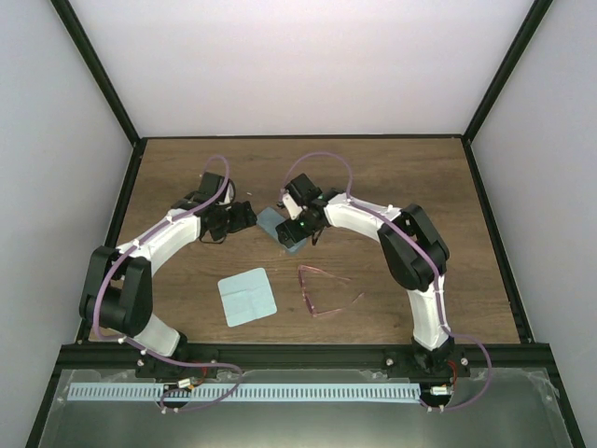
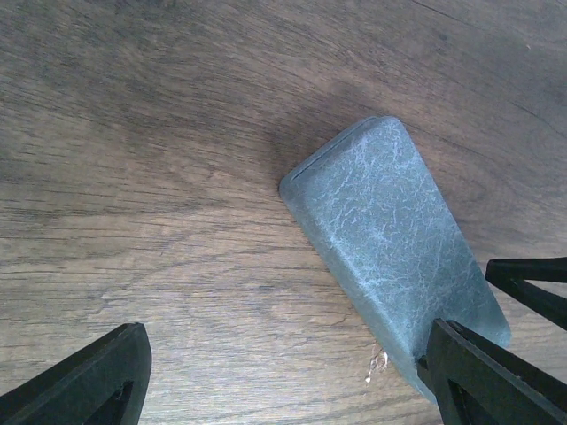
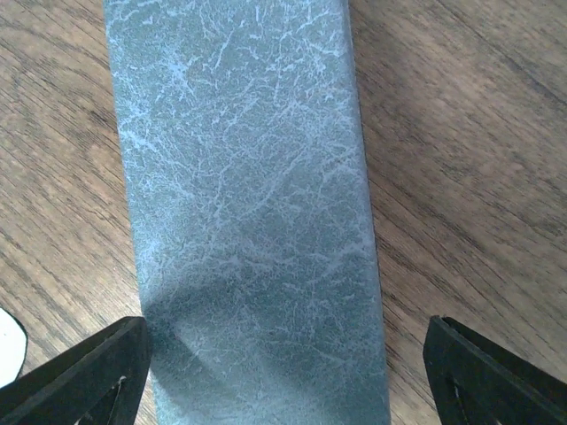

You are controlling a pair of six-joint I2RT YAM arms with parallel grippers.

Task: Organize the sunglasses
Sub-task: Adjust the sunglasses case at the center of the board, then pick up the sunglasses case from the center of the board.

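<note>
The sunglasses (image 1: pixel 322 291), thin pink-red frame with temple arms unfolded, lie on the wooden table at centre right, away from both grippers. The grey-blue case (image 1: pixel 280 227) lies closed at the table's middle. My left gripper (image 1: pixel 244 217) is open just left of the case; in the left wrist view the case (image 2: pixel 399 248) lies to the right, and my gripper (image 2: pixel 292 381) has its right finger (image 2: pixel 496 372) at the case's near corner. My right gripper (image 1: pixel 298 224) is open above the case (image 3: pixel 248 195), and its fingers (image 3: pixel 80 376) straddle the case's width.
A pale blue square cloth (image 1: pixel 247 296) lies flat on the table near the front, left of the sunglasses. Black frame rails border the table (image 1: pixel 420 168) on all sides.
</note>
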